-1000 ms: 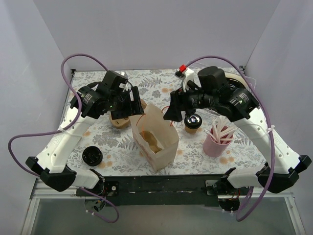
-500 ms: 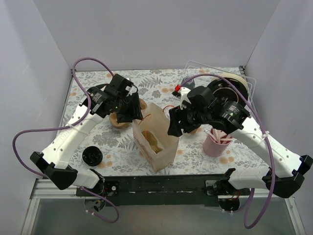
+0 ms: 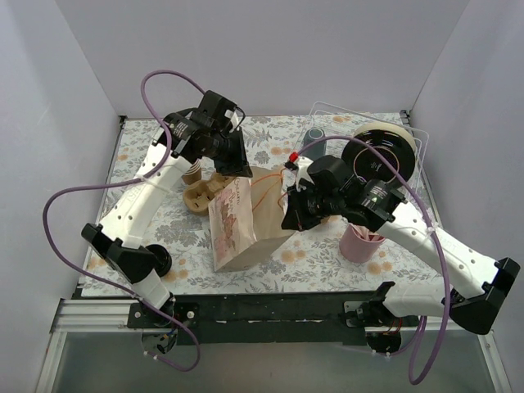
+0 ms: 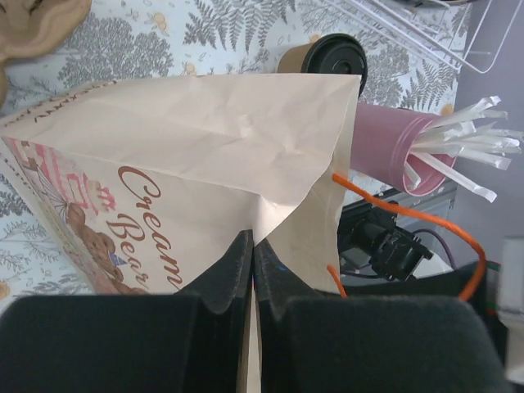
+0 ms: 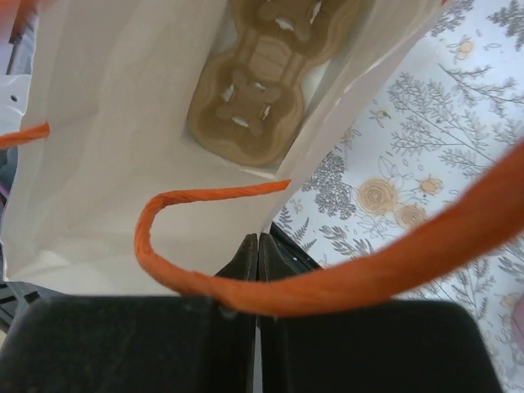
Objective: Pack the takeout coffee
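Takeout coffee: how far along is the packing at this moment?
Done: a pulp cup carrier already lies at the bottom of the paper bag. In hand: the left gripper and the right gripper each pinch the bag's rim, and its mouth is open. Left: the takeout coffee stands on the table outside the bag, ungripped, and has yet to go in.

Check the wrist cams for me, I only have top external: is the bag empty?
Observer: No. Right wrist shows a moulded pulp cup carrier lying at the bottom of the paper bag.
Operator: Coffee? Can't find it from above.
Observer: Left wrist shows the takeout coffee outside the bag, black lid on, next to the pink cup of straws.
Operator: Grips?
Observer: The left gripper and the right gripper are each shut on the bag's rim.
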Available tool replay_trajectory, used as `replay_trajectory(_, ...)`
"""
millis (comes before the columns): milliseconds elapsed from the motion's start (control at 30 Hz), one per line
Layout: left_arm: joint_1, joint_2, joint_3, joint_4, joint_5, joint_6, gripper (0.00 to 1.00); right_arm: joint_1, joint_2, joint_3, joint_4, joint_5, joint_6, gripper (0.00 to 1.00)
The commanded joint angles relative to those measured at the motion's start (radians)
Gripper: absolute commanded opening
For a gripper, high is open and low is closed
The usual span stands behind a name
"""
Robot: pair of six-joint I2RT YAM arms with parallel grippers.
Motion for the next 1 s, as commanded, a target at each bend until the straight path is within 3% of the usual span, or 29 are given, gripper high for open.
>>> replay_trajectory(0, 0.026, 0.019, -0.004, -0.053, 0.138, 0.008, 0.0, -0.095, -0.028, -0.137, 0.07, -0.147, 0.031, 0.01)
replay_trajectory(100, 0.041, 0.034, 0.016, -0.051, 0.121, 0.002, 0.0, -0.186, -0.083, -0.184, 0.128, -0.155, 0.068, 0.01)
replay_trajectory(167, 0.06, 0.06, 0.106, -0.05, 0.133, -0.008, 0.0, -0.246, -0.111, -0.168, 0.133, -0.197, 0.079, 0.01)
replay_trajectory(200, 0.06, 0.06, 0.108, -0.05, 0.127, 0.0, 0.0, -0.246, -0.125, -0.195, 0.131, -0.107, 0.083, 0.01)
replay_trajectory(267, 0.086, 0.076, 0.154, -0.048, 0.199, -0.006, 0.0, -0.287, -0.151, -0.284, 0.203, -0.221, 0.143, 0.01)
replay_trajectory(333, 0.086, 0.1, 0.196, -0.05, 0.192, -0.014, 0.0, -0.292, -0.14, -0.188, 0.124, -0.133, 0.108, 0.01)
replay_trajectory(367, 0.093, 0.088, 0.18, -0.03, 0.216, -0.015, 0.0, -0.295, -0.145, -0.212, 0.157, -0.205, 0.119, 0.01)
replay_trajectory(433, 0.094, 0.068, 0.188, -0.005, 0.227, -0.014, 0.0, -0.31, -0.114, -0.068, 0.075, -0.148, 0.06, 0.01)
replay_trajectory(467, 0.092, 0.039, 0.039, 0.02, 0.228, -0.015, 0.0, -0.265, -0.116, -0.08, 0.062, -0.049, 0.059, 0.01)
replay_trajectory(533, 0.115, -0.041, -0.059, 0.138, 0.312, -0.052, 0.0, -0.327, -0.1, -0.094, 0.058, -0.176, 0.07, 0.01)
replay_trajectory(633, 0.119, -0.125, -0.243, 0.223, 0.348, -0.083, 0.0, -0.284, -0.097, -0.05, 0.045, -0.085, 0.051, 0.01)
replay_trajectory(667, 0.12, -0.118, -0.228, 0.225, 0.354, -0.083, 0.0, -0.29, -0.052, 0.027, 0.004, -0.058, 0.013, 0.01)
replay_trajectory(733, 0.12, -0.057, -0.032, 0.17, 0.294, -0.072, 0.0, -0.275, 0.057, 0.292, -0.173, 0.013, -0.039, 0.01)
replay_trajectory(767, 0.12, -0.058, -0.018, 0.163, 0.279, -0.04, 0.0, -0.263, 0.07, 0.291, -0.195, 0.082, -0.051, 0.01)
replay_trajectory(800, 0.117, -0.078, -0.156, 0.189, 0.306, -0.04, 0.0, -0.246, 0.061, 0.221, -0.18, 0.078, -0.071, 0.01)
replay_trajectory(833, 0.139, -0.104, -0.185, 0.244, 0.338, -0.058, 0.0, -0.249, 0.038, 0.128, -0.124, 0.046, -0.068, 0.01)
replay_trajectory(867, 0.147, -0.098, -0.15, 0.269, 0.358, -0.095, 0.0, -0.269, 0.051, 0.201, -0.155, 0.042, -0.064, 0.01)
replay_trajectory(900, 0.144, -0.083, -0.043, 0.269, 0.283, -0.074, 0.0, -0.261, 0.062, 0.277, -0.183, 0.083, -0.074, 0.01)
replay_trajectory(933, 0.12, -0.073, -0.074, 0.209, 0.25, -0.057, 0.0, -0.241, 0.05, 0.3, -0.145, 0.129, -0.075, 0.01)
replay_trajectory(967, 0.133, -0.084, -0.137, 0.209, 0.309, -0.06, 0.0, -0.25, 0.038, 0.185, -0.122, 0.074, -0.082, 0.01)
